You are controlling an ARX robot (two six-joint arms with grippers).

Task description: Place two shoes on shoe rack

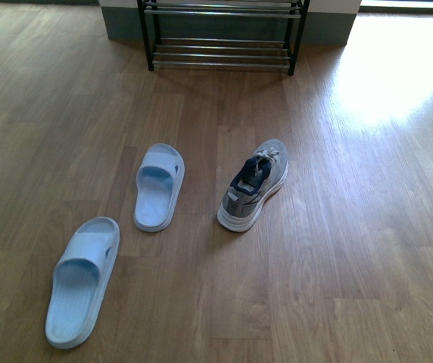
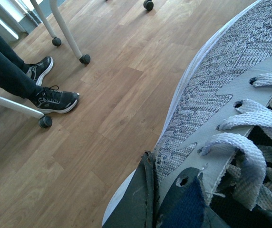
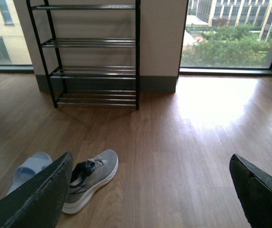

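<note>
So my left gripper (image 2: 148,190) is clamped on a grey knit sneaker (image 2: 221,85) up by the collar. I can only see one finger (image 2: 136,202), pressed against the knit side. My right gripper (image 3: 150,157) is spread wide with nothing in it. The other grey sneaker (image 1: 253,186) sits on the wood floor (image 1: 353,265), toe towards the shoe rack (image 1: 220,54) but well short of it. The far slide (image 1: 159,187) lies near it on its left, and the near slide (image 1: 82,281) is closer to me.
</note>
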